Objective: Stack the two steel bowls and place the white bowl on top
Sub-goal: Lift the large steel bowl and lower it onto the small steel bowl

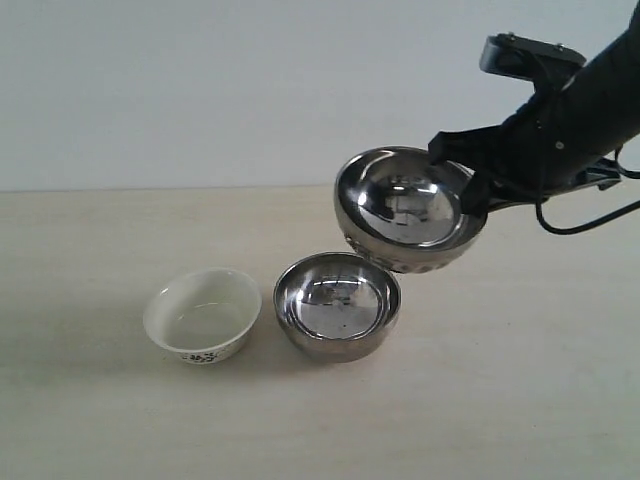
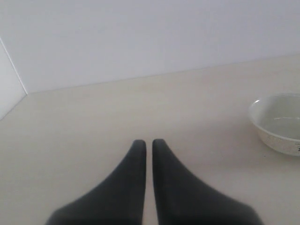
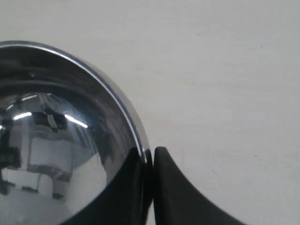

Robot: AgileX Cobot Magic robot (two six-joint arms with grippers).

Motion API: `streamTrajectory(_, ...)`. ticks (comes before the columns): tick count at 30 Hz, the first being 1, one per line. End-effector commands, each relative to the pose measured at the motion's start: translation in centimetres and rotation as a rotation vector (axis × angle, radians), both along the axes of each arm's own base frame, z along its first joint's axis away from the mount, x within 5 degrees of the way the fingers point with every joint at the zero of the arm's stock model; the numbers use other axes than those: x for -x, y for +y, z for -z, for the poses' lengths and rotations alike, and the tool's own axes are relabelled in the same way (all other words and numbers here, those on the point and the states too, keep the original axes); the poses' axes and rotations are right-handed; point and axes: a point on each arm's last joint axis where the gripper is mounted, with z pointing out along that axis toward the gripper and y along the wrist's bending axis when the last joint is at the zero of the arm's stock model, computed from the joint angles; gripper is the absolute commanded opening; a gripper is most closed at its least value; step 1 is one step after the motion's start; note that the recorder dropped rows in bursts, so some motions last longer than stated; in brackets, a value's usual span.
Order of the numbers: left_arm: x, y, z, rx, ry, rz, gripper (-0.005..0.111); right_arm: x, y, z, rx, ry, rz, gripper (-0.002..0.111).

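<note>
The larger steel bowl (image 1: 410, 208) with the textured lower outside hangs tilted in the air, above and just right of the smaller smooth steel bowl (image 1: 337, 305) standing on the table. My right gripper (image 1: 470, 190) is shut on the larger bowl's rim (image 3: 140, 140), one finger inside and one outside. The white bowl (image 1: 203, 315) with a dark pattern near its base stands left of the smaller steel bowl, apart from it, and shows at the edge of the left wrist view (image 2: 279, 122). My left gripper (image 2: 148, 142) is shut, holding nothing, over bare table, outside the exterior view.
The pale wooden table (image 1: 100, 420) runs to a white wall at the back. A dark cable (image 1: 590, 222) loops below the right arm. In the left wrist view a table corner (image 2: 28, 93) shows beyond the fingers.
</note>
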Motion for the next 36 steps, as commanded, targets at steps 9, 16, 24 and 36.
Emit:
streamTrajectory(9,0.0,0.0,0.0,0.016,-0.008,-0.003,0.004,-1.4,5.4,3.0,-0.015,0.059,-0.065,0.0)
streamTrajectory(16,0.0,0.0,0.0,0.016,-0.008,-0.003,0.004,-2.1,5.9,4.6,-0.009,0.09,-0.059,0.0)
streamTrajectory(24,0.0,0.0,0.0,0.016,-0.008,-0.003,0.004,-2.4,6.2,6.1,0.002,0.124,-0.058,0.0)
streamTrajectory(36,0.0,0.0,0.0,0.016,-0.008,-0.003,0.004,-2.6,7.0,7.2,0.02,0.118,-0.075,0.0)
